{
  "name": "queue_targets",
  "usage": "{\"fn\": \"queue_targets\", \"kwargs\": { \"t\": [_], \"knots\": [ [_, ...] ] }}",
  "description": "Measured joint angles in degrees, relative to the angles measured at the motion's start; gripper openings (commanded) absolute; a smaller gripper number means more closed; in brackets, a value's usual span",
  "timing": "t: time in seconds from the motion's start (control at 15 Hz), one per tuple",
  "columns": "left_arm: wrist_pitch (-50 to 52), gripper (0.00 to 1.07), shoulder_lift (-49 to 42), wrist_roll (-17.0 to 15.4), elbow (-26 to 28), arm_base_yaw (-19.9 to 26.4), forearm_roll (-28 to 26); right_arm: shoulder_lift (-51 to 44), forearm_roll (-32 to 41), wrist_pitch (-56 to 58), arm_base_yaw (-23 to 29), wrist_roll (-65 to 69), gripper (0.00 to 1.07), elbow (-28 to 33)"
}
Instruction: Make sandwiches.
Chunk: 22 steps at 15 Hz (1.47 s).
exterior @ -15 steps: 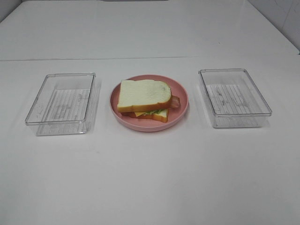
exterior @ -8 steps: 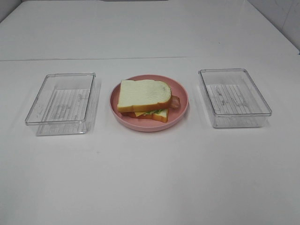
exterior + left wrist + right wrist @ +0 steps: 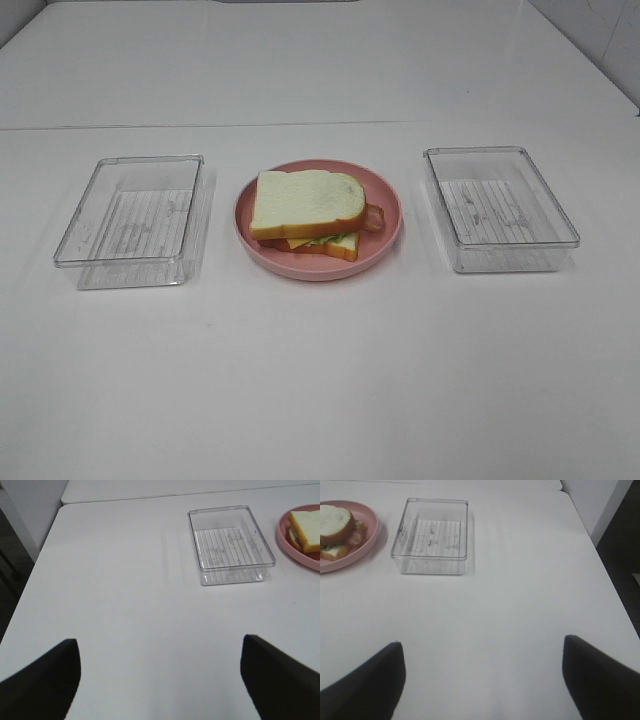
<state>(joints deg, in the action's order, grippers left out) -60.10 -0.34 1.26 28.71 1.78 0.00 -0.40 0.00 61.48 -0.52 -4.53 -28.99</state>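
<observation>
Bright, even overhead light washes the white table (image 3: 320, 380), leaving it nearly featureless. The clear trays (image 3: 130, 220) cast only faint, soft shadows, and the plate (image 3: 385, 205) a thin one at its near edge. Mild glare sheens the far tabletop. In both wrist views the dark fingers (image 3: 40, 680) are sharp.

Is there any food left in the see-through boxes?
No, both clear boxes, the left box and the right box, hold nothing, and all the food sits stacked as a sandwich on the pink plate.
</observation>
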Motion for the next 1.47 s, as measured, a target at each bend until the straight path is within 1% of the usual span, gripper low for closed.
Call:
{"fn": "queue_targets", "kwargs": {
  "t": [0.2,0.33,0.47,1.47],
  "knots": [
    [0.0,0.83,0.0,0.2,0.0,0.0,-1.3,0.0,0.0,0.0,0.0,0.0,0.8,0.0],
    [0.0,0.83,0.0,2.3,0.0,0.0,-3.3,0.0,0.0,0.0,0.0,0.0,0.8,0.0],
    [0.0,0.83,0.0,3.0,0.0,0.0,-4.0,0.0,0.0,0.0,0.0,0.0,0.8,0.0],
    [0.0,0.83,0.0,3.0,0.0,0.0,-4.1,0.0,0.0,0.0,0.0,0.0,0.8,0.0]
  ]
}}
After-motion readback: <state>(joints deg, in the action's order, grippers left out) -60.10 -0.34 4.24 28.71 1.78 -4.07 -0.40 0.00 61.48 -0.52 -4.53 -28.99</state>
